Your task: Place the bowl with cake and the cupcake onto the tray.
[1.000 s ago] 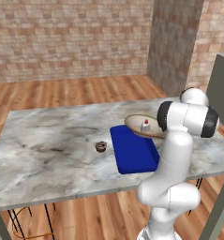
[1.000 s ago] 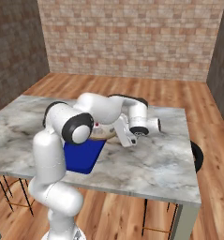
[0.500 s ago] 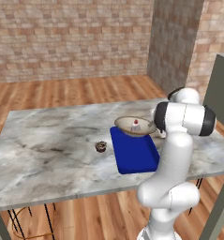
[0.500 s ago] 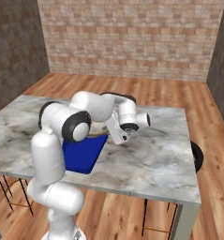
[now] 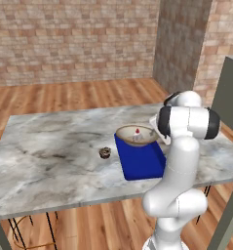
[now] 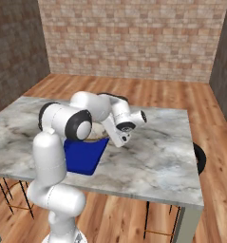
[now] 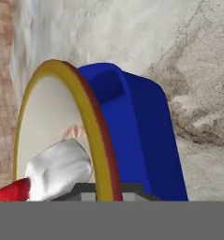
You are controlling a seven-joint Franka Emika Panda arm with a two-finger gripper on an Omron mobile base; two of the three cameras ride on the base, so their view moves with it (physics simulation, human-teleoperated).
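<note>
One bowl with cake (image 5: pixel 136 135), gripped at its rim by the jaws, now hangs above the far end of one blue tray (image 5: pixel 141 159); earlier it sat farther right. One cupcake (image 5: pixel 105 153) rests on the marble bench (image 5: pixel 49 156).

Above the tray (image 5: pixel 141 162), the bowl with cake (image 5: pixel 136 135) blocks its 12 o'clock end; its 6 o'clock half is bare. The cupcake (image 5: pixel 105 153) sits at 9 o'clock, bare marble table (image 5: pixel 49 151) all around it.

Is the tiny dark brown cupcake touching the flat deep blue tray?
Apart. In the left base view, bare marble tabletop shows between the cupcake and the tray's left rim.
</note>
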